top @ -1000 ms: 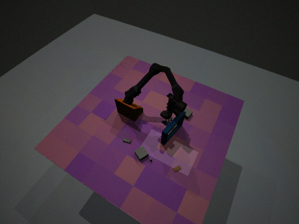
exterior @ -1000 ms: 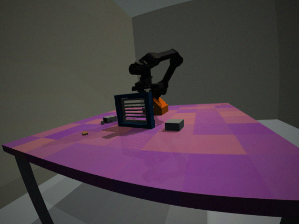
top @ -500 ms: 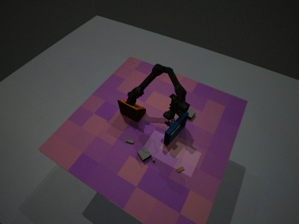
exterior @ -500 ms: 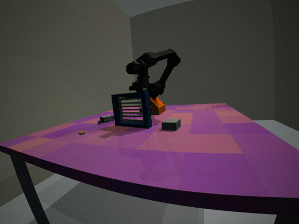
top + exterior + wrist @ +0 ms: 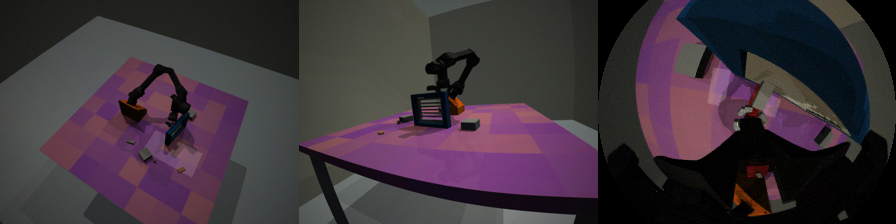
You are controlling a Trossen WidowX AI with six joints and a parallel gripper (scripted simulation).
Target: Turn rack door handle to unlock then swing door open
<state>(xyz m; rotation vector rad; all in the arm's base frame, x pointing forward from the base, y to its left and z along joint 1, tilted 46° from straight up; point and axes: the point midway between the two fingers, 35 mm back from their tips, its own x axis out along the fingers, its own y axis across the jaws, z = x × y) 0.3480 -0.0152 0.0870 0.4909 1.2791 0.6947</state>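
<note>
End effector (image 5: 170,123) (image 5: 439,89) (image 5: 751,133): one, pointing down, clenched on the handle (image 5: 762,97). Handle: red and grey, at the fingertips, on the arm-base side of the blue frame (image 5: 168,137) (image 5: 447,111) (image 5: 788,30); exact long axis cannot be told. Frame: upright, aslant to the finger line; the coming turn, presumably, hinges on this angle.

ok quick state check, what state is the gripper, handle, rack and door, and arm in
gripper: shut on the handle
handle: between the fingers, amount of turn unclear
blue rack: upright on the table
rack door: locked or unlocked, can't tell
arm: bent, reaching down to the rack
</note>
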